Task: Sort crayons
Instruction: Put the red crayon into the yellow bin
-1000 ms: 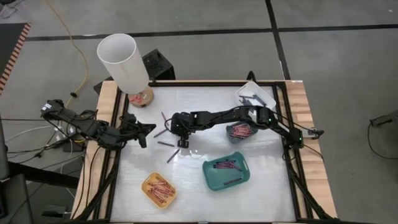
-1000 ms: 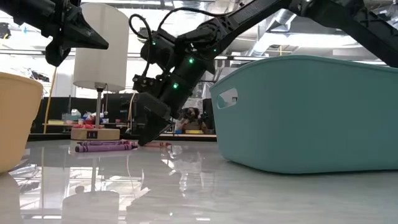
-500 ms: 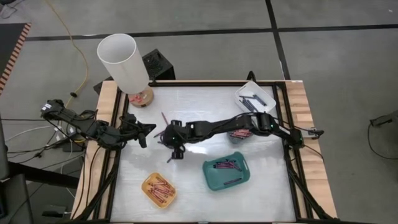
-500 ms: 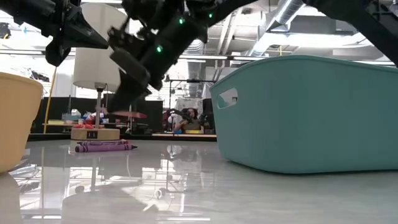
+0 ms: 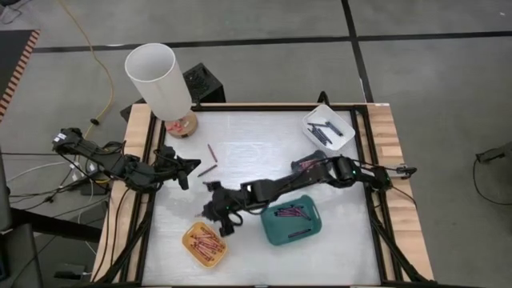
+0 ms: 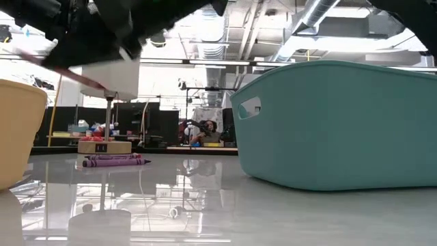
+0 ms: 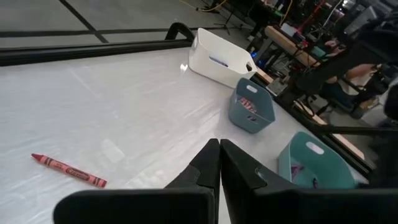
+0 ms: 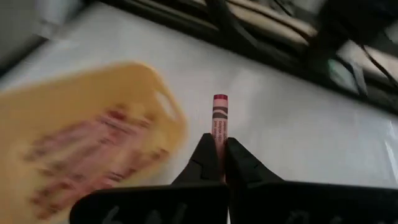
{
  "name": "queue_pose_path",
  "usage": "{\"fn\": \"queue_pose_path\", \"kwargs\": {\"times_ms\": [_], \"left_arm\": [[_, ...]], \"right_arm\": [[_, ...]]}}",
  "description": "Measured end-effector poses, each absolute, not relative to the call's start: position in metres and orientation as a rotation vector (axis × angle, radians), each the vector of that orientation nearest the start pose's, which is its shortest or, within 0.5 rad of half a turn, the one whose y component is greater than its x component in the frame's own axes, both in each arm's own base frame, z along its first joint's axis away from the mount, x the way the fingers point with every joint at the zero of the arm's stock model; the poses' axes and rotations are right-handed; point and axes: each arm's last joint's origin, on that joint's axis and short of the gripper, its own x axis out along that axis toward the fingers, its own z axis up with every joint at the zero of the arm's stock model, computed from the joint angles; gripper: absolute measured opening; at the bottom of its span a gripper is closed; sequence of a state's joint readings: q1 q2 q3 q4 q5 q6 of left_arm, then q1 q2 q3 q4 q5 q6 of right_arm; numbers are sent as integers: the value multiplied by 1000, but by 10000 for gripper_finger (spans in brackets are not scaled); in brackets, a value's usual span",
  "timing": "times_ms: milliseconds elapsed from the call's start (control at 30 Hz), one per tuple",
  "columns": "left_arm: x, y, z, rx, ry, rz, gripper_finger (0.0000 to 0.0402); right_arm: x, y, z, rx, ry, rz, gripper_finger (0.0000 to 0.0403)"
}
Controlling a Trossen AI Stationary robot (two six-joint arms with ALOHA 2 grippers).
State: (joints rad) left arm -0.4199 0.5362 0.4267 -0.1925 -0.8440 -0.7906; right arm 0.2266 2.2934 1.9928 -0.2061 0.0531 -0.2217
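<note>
the shallow yellow plastic tray sits nearest the front edge of the glossy white tabletop, left of centre, with a loose heap of red crayons in it. just above its far right corner hangs the right pincer, its two dark fingers clamped on a single red paper-wrapped crayon that sticks out past the fingertips; in the right wrist view the yellow tray lies just beside that crayon's tip. the right arm stretches back across the tabletop toward its base on the right side.

just right of the pincer stands the deeper teal plastic tray, holding several purple and pink crayons. in the low view its teal wall fills the right half of the picture.

farther back, the left pincer hovers over the left side of the tabletop, fingers pressed together on nothing. near it lie two loose crayons: a dark red one and a brownish one, close together but apart. the left wrist view shows a red crayon lying flat on the bare tabletop.

beyond the right arm a small blue-grey tray holds reddish crayons, and at the far right corner a white rectangular tray holds dark blue-grey crayons. at the far left corner stands a lamp with a white cylindrical shade.
</note>
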Motion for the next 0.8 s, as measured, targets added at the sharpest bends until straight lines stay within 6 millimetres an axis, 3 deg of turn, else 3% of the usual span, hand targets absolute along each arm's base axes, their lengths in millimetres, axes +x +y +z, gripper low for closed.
{"fn": "queue_pose_path", "kwargs": {"times_ms": [200, 367, 800], "left_arm": [[124, -32, 245, -603, 64, 490, 0], [124, -32, 245, -605, 63, 490, 0], [124, -32, 245, -605, 63, 491, 0]], "right_arm": [[516, 145, 250, -283, 338, 407, 1], [516, 151, 249, -246, 261, 468, 1], [516, 157, 213, -69, 188, 585, 1]]}}
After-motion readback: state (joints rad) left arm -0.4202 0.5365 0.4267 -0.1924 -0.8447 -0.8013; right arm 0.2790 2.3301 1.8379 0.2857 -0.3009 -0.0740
